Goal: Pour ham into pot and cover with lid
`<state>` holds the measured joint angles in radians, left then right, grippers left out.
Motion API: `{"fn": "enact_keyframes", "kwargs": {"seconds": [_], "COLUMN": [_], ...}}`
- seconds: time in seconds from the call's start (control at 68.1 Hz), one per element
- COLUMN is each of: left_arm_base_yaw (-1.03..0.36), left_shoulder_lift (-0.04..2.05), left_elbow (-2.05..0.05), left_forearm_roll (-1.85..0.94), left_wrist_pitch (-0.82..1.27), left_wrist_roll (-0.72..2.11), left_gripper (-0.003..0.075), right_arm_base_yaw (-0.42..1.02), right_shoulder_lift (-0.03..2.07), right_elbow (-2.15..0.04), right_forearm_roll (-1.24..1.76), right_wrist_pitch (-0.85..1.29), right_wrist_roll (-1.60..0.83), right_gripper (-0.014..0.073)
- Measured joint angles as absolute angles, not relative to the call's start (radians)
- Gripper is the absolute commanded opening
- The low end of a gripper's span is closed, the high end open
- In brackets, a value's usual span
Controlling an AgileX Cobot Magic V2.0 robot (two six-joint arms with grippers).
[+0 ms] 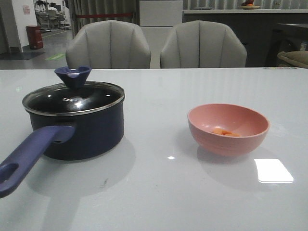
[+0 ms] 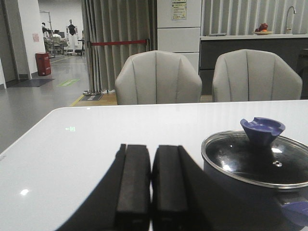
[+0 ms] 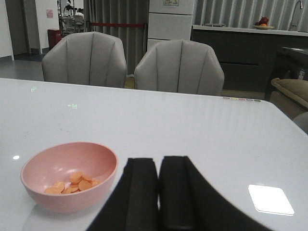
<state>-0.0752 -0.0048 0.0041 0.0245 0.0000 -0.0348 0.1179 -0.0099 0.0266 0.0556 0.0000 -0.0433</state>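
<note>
The dark navy pot [image 1: 84, 132] stands at the left of the white table, its long blue-purple handle [image 1: 29, 151] pointing toward the front edge. The glass lid [image 1: 73, 97] with a dark blue knob [image 1: 72, 75] rests on the pot. Small orange ham pieces [image 1: 225, 131] lie in the pink bowl [image 1: 227, 129] at the right. My left gripper [image 2: 151, 154] is partly open and empty, apart from the pot [image 2: 250, 185] beside it. Partly open and empty too, my right gripper [image 3: 158, 166] hovers next to the bowl [image 3: 67, 175] holding the ham [image 3: 72, 183]. Neither gripper shows in the front view.
Two grey chairs [image 1: 108, 45] [image 1: 203, 45] stand behind the table's far edge. A bright light reflection [image 1: 273, 170] lies on the tabletop near the bowl. A counter with a fruit dish [image 2: 262, 30] is far behind.
</note>
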Motion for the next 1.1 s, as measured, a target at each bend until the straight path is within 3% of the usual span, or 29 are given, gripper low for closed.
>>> {"fn": "enact_keyframes", "kwargs": {"seconds": [0.779,1.102], "left_arm_base_yaw": [-0.075,-0.075], "left_shoulder_lift": [-0.005,-0.005], "left_elbow": [0.004,-0.015], "left_forearm_roll": [0.025,0.011], "left_wrist_pitch": [0.000,-0.237], "left_wrist_roll": [-0.035,-0.035], "left_gripper": [0.0120,0.0120], "right_arm_base_yaw": [0.118,0.118], "right_shoulder_lift": [-0.010,-0.010], "right_elbow": [0.027,0.027], "right_forearm_roll": [0.056,0.056], "right_wrist_pitch": [0.000,0.000], "right_wrist_roll": [-0.043,-0.043], "right_gripper": [0.0167,0.0167]}}
